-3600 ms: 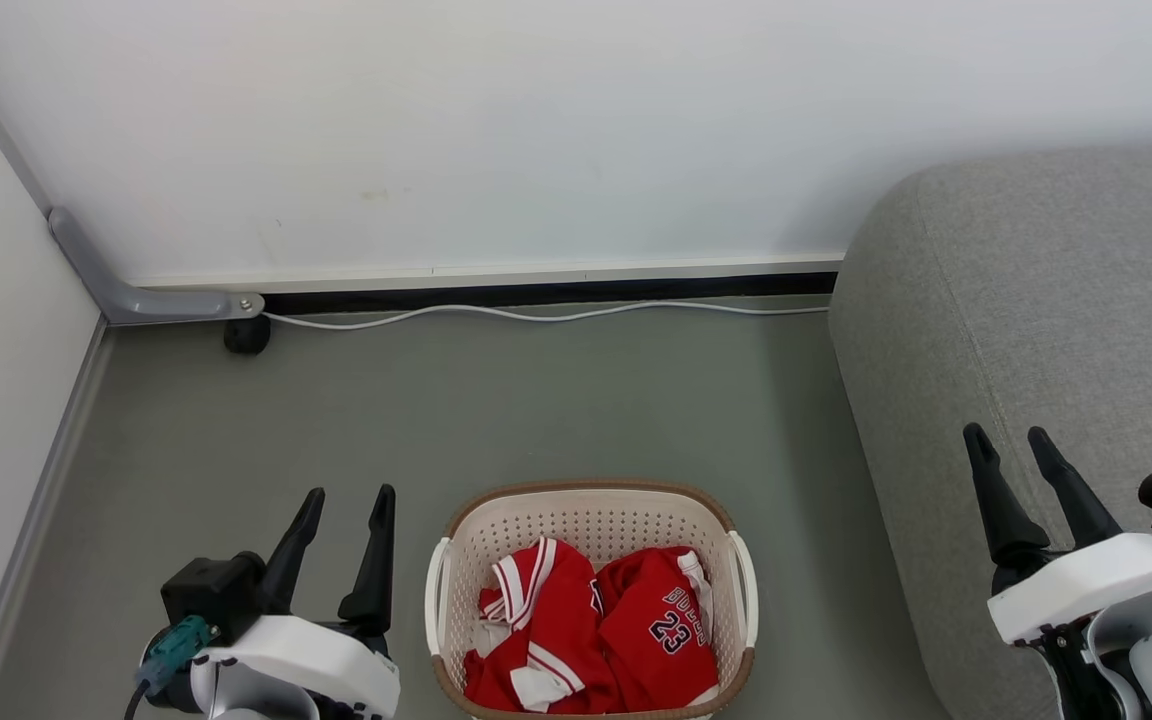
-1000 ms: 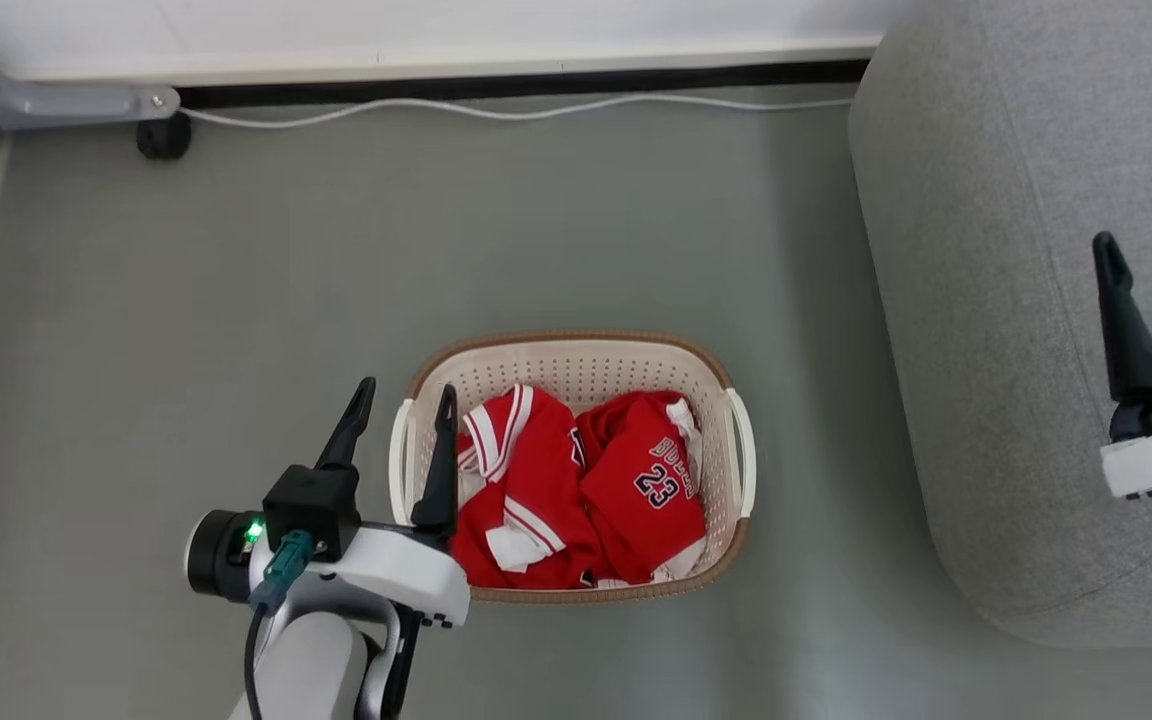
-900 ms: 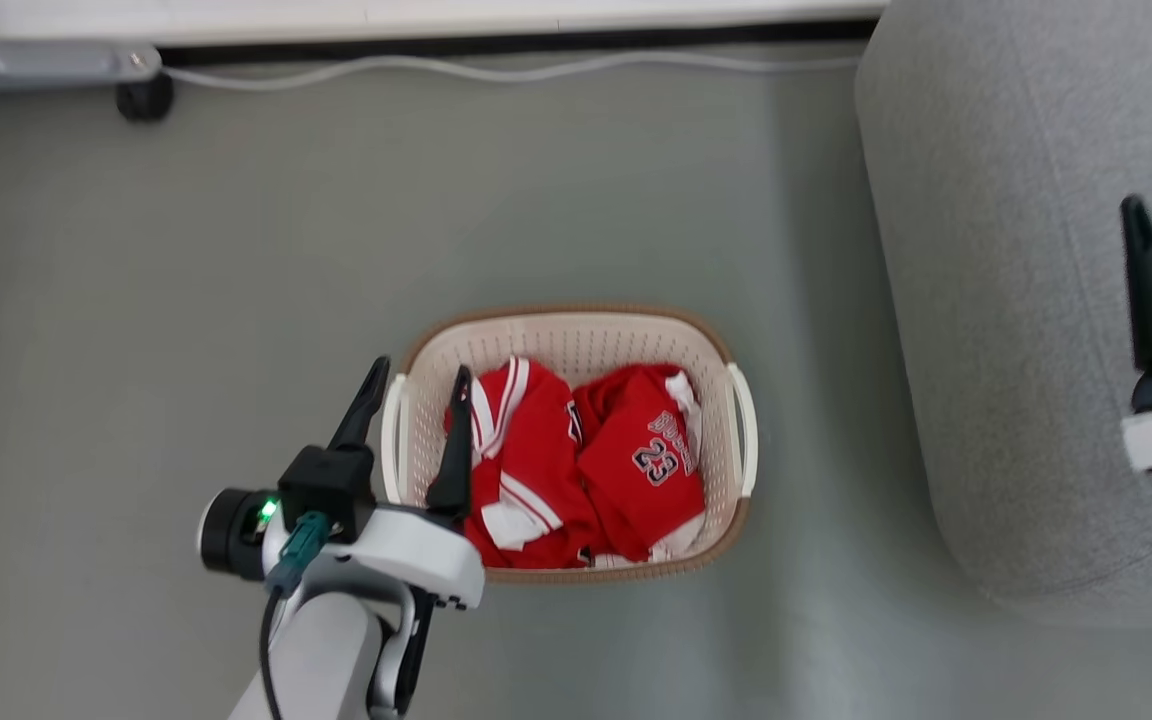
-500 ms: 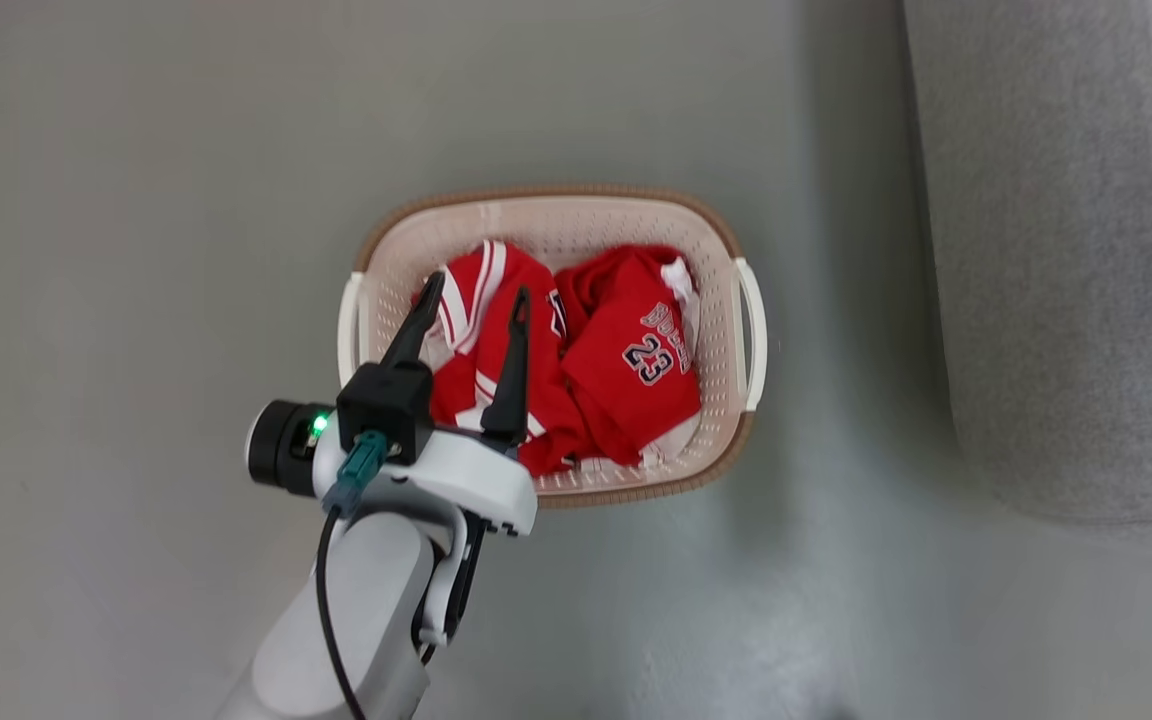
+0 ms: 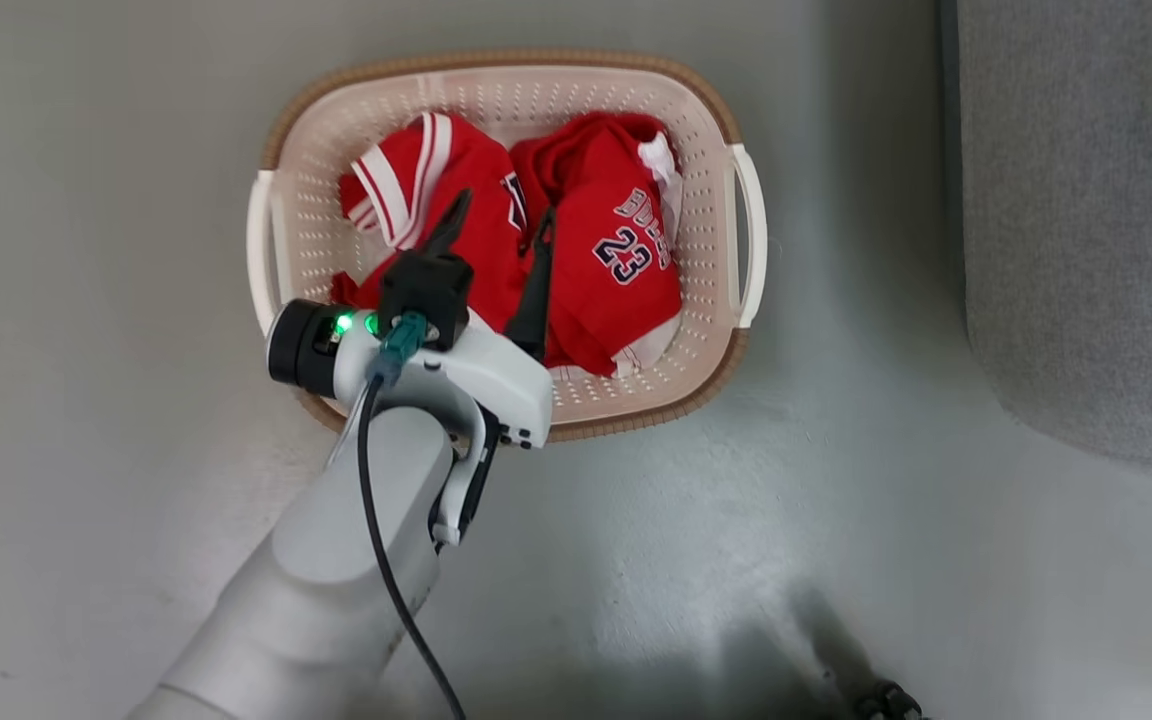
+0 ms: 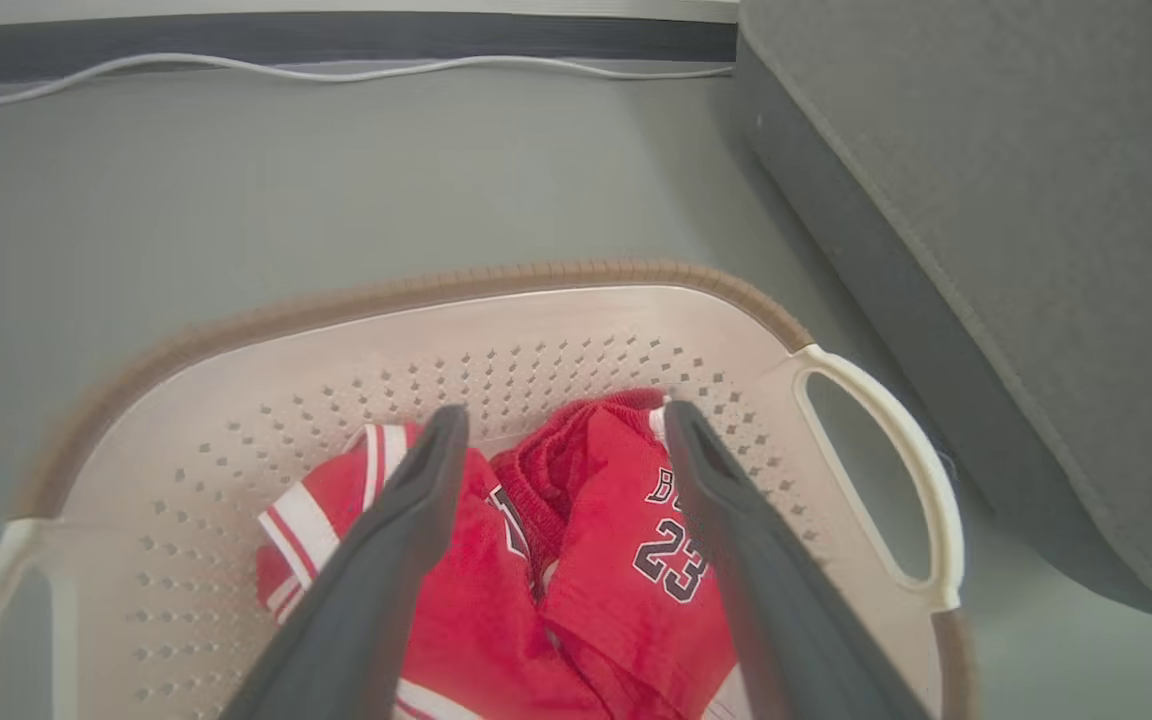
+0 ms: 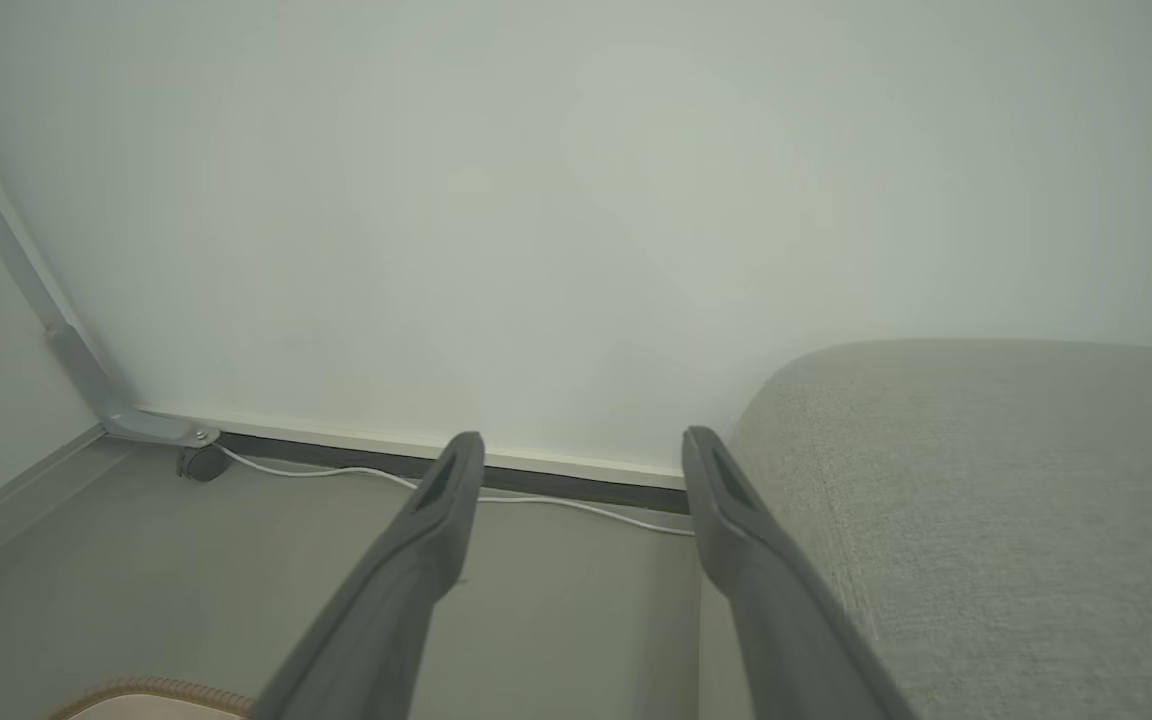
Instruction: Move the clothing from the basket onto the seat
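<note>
Two crumpled heaps of clothing [image 5: 616, 300] | inside basket [image 5: 706, 230] | seat [image 5: 1086, 200] nearby

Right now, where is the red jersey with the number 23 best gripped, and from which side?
Grip the bunched fold atop the red number-23 jersey, from above: the cream perforated plastic basket walls off every side. The open left tool hovers above it.

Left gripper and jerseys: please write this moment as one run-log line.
phase: reach | left gripper: open, over red jerseys in laundry basket | right gripper: open, near sofa | grasp: not yet
</note>
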